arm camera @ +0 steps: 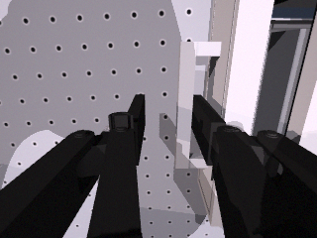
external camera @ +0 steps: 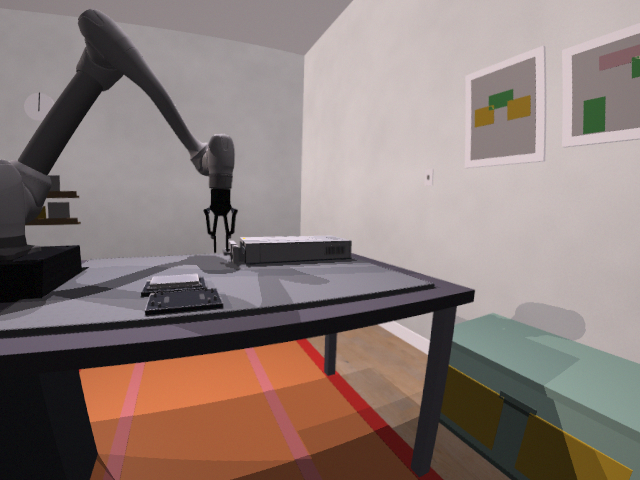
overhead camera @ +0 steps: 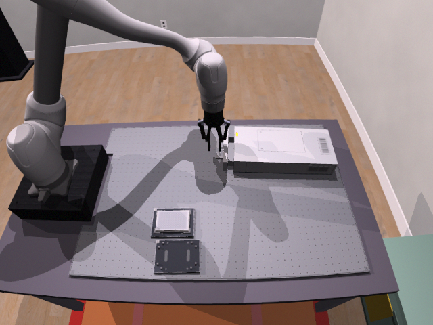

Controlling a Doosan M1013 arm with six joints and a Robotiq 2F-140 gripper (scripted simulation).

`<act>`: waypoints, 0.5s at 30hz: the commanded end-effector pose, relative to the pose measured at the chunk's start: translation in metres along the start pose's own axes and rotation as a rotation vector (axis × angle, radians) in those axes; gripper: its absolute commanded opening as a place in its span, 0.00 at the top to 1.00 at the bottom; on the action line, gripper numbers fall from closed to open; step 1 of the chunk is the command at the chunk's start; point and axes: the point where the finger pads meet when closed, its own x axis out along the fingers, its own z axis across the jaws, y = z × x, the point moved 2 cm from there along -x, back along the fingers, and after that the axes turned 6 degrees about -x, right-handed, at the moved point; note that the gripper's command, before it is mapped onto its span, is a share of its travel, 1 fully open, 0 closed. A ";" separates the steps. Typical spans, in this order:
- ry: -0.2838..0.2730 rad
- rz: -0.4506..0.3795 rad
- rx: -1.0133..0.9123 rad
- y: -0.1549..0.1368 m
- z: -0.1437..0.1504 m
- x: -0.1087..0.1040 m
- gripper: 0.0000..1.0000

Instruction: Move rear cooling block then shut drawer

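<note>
The cooler COLD has its drawer front a short way out, with a narrow dark gap behind it. Its lamp is lit yellow. My gripper points down at the handle, fingers partly open. The right finger is between the handle bar and the drawer front; the left one is outside, with a gap to the bar. Both cooling blocks and their tubes are hidden in the drawer. The deck slot D2 is dark and empty.
The deck slot D1 lies between COLD and D2 and bears a white block. The arm's black base stands at the left. The perforated plate lies under COLD and the slots.
</note>
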 end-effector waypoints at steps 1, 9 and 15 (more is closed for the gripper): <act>-0.001 0.001 0.000 0.000 -0.001 -0.001 0.66; -0.001 0.001 0.000 0.000 -0.002 -0.001 0.66; -0.001 0.001 0.000 0.000 -0.002 -0.001 0.66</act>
